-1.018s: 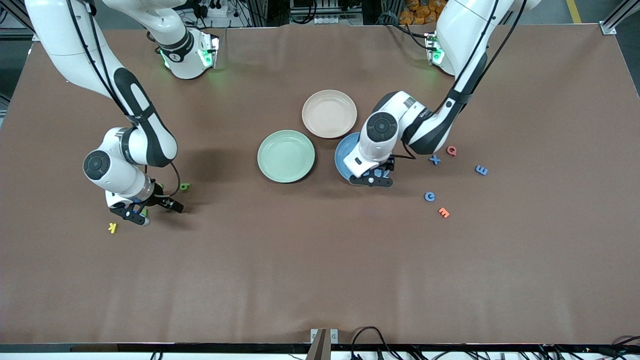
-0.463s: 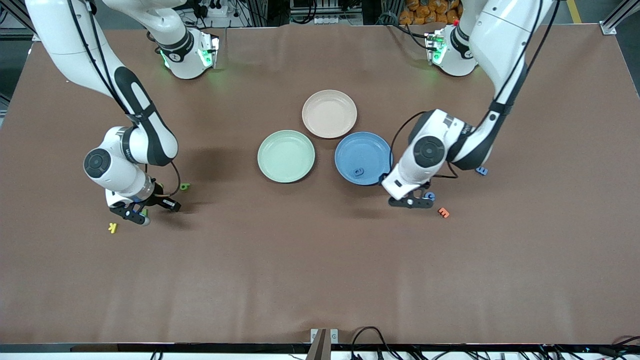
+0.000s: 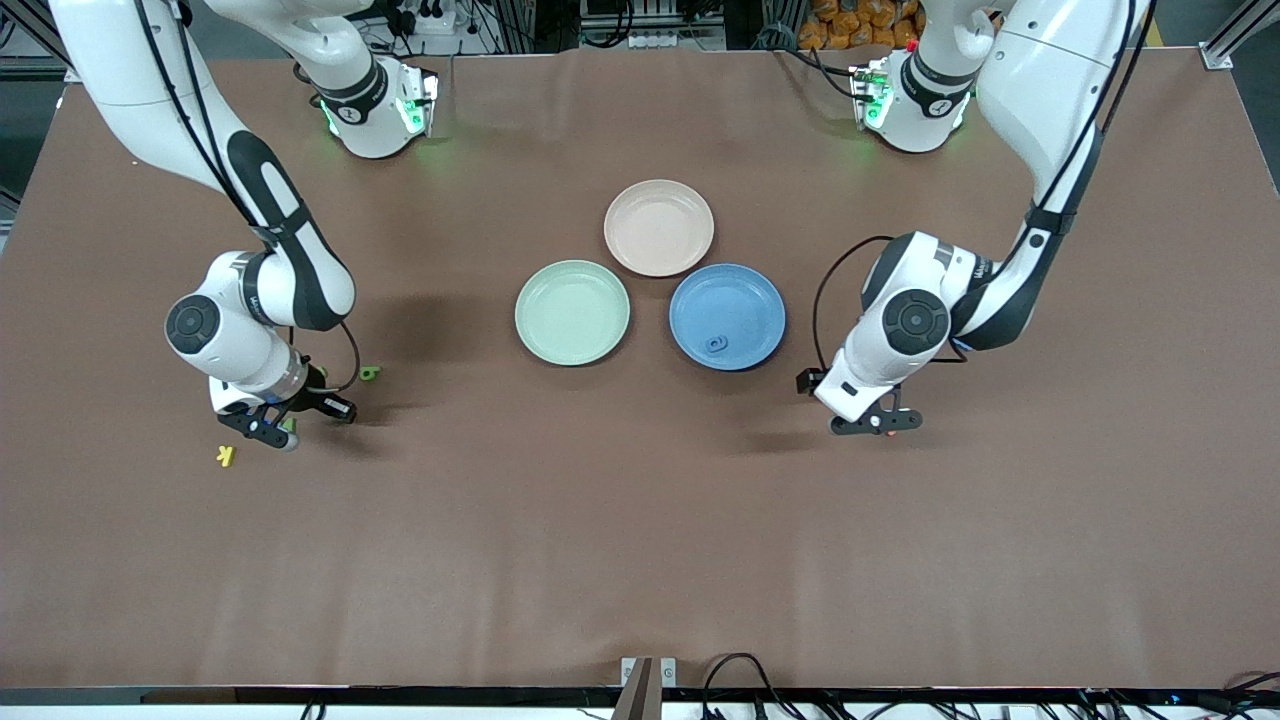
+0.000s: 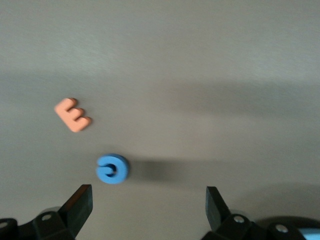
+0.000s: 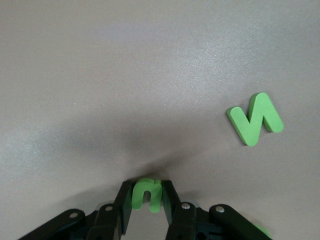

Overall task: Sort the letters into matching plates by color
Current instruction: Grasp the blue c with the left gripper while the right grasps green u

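My right gripper [image 5: 146,194] is shut on a small green letter [image 5: 147,193], low over the table toward the right arm's end [image 3: 288,422]. Another green letter [image 5: 255,118] lies apart from it on the table [image 3: 370,373]. My left gripper [image 4: 148,207] hangs open and holds nothing, over the table by a blue letter [image 4: 112,168], toward the left arm's end [image 3: 877,424]. The pale green plate [image 3: 572,312] has nothing in it. The blue plate [image 3: 727,300] beside it holds one blue letter [image 3: 717,344].
A beige-pink plate [image 3: 659,227] sits farther from the front camera, close to both other plates. An orange letter [image 4: 73,115] lies near the blue one under the left gripper. A yellow letter [image 3: 225,456] lies close to the right gripper.
The left arm swung away from the blue plate, leaving a blue letter in it, and now hangs over the loose blue and orange letters. The right gripper closed on the green letter.
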You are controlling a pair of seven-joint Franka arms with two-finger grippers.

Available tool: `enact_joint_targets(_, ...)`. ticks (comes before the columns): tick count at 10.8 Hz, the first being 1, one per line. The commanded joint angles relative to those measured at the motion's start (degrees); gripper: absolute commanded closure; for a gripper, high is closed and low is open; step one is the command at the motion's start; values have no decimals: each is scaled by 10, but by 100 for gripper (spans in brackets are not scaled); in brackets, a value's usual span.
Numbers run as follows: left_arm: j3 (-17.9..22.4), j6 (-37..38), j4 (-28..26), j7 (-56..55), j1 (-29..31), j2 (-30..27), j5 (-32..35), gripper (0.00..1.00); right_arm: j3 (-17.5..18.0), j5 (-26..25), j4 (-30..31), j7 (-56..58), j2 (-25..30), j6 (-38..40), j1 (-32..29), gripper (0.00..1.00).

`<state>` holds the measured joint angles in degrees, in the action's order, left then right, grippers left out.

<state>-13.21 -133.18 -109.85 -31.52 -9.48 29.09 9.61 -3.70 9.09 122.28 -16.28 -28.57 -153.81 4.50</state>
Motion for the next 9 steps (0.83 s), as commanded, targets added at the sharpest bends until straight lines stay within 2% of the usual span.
enact_joint_targets(1, -8, -15, -18, -1, 28, -8, 62, 0, 0, 8, 13, -2, 2, -5, 2, 90)
enact_joint_targets(4, -8, -111, -76, 6, 32, -5, 75, 0, 1, 7, 2, 1, 37, 40, 8, 92)
enact_joint_targets(7, -8, -118, -91, 11, 40, -1, 76, 0, 1, 9, -10, -2, 63, 85, 31, 92)
enact_joint_targets(9, -8, -131, -91, 24, 53, 4, 76, 0, 0, 9, -10, -45, 77, 104, 66, 92)
